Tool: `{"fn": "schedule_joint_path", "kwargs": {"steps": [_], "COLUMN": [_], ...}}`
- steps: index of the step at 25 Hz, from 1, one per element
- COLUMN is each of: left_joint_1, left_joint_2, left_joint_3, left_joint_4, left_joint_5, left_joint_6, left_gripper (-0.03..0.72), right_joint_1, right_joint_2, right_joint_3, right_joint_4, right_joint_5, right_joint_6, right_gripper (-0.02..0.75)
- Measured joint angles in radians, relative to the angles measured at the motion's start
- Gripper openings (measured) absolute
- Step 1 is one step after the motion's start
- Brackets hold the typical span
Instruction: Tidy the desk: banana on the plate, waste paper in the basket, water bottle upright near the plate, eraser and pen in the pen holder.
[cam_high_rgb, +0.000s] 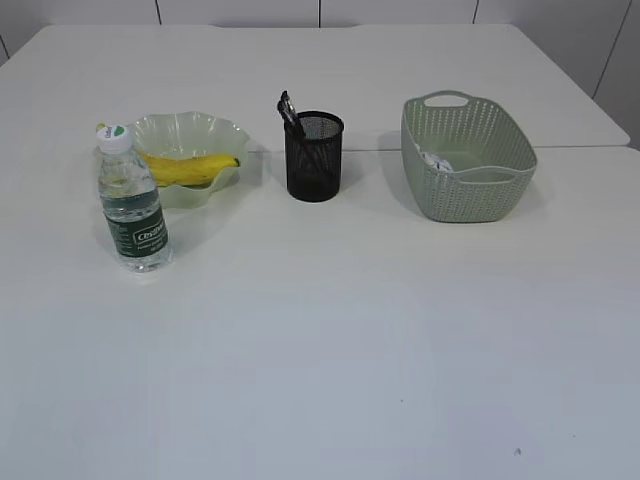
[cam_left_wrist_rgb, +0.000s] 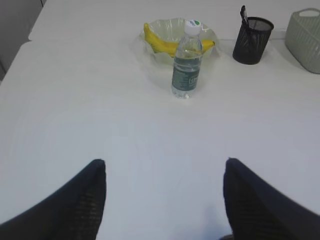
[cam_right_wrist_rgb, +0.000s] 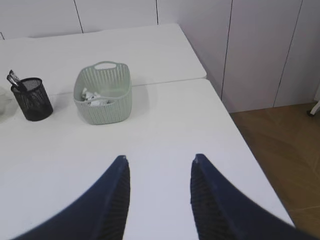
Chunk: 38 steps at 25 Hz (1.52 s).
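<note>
We are looking at a desk (cam_high_rgb: 330, 340) that appears almost tidy. The banana (cam_high_rgb: 190, 168) is lying in the plate (cam_high_rgb: 190, 130) at the far left, its long axis running left to right across the dish, with the dark tip pointing toward the pen holder (cam_high_rgb: 314, 157). The water bottle (cam_high_rgb: 131, 200) is standing upright just beside the plate, on its near side, the cap pointing straight up. A pen (cam_high_rgb: 289, 110) is leaning out of the pen holder toward the left. We are not seeing the eraser anywhere; perhaps it is lying inside the mesh cup, but the view is too dark there to tell. The waste paper (cam_right_wrist_rgb: 92, 97) is resting inside the basket (cam_high_rgb: 468, 160) at the right. Our left gripper (cam_left_wrist_rgb: 165, 165) is hanging high over bare table, its jaws standing wide apart and holding nothing; the bottle and plate are lying straight ahead of it, well apart, so this arm is the nearer one for anything on that side. Our right gripper (cam_right_wrist_rgb: 159, 159) is also staying empty, jaws partly apart, and the basket is lying ahead and to its left, with the pen holder further left. We are judging that every item is already in its place, so the coming move is probably only a retreat, or a last check of the eraser.
</note>
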<state>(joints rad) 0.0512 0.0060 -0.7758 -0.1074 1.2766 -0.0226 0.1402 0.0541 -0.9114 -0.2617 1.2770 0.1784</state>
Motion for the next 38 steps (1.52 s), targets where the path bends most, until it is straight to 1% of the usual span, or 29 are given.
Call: {"fn": "schedule_joint_path", "kwargs": {"steps": [4, 7, 14, 18, 23, 31, 38], "left_joint_1": [0.0, 0.0, 0.0, 0.0, 0.0, 0.0, 0.0], "left_joint_2": [0.0, 0.0, 0.0, 0.0, 0.0, 0.0, 0.0], "left_joint_3": [0.037, 0.085, 0.198, 0.21, 0.214, 0.25, 0.256], "left_joint_4": [0.0, 0.002, 0.004, 0.008, 0.039, 0.043, 0.045], "left_joint_5": [0.0, 0.0, 0.0, -0.016, -0.064, -0.149, -0.158], "left_joint_6": [0.002, 0.008, 0.023, 0.03, 0.041, 0.062, 0.063], "left_gripper": [0.51, 0.51, 0.5, 0.499, 0.493, 0.491, 0.482], "right_joint_1": [0.0, 0.0, 0.0, 0.0, 0.0, 0.0, -0.007], "right_joint_2": [-0.074, -0.077, -0.077, -0.077, -0.077, -0.077, -0.077], "right_joint_3": [0.112, 0.206, 0.358, 0.374, 0.403, 0.404, 0.404], "right_joint_4": [0.066, 0.109, 0.12, 0.119, 0.109, 0.101, 0.101], "right_joint_5": [0.006, 0.006, -0.007, -0.05, -0.109, -0.114, -0.116], "right_joint_6": [-0.002, -0.005, -0.023, -0.041, -0.049, -0.051, -0.051], "right_gripper": [0.302, 0.302, 0.302, 0.302, 0.302, 0.302, 0.302]}}
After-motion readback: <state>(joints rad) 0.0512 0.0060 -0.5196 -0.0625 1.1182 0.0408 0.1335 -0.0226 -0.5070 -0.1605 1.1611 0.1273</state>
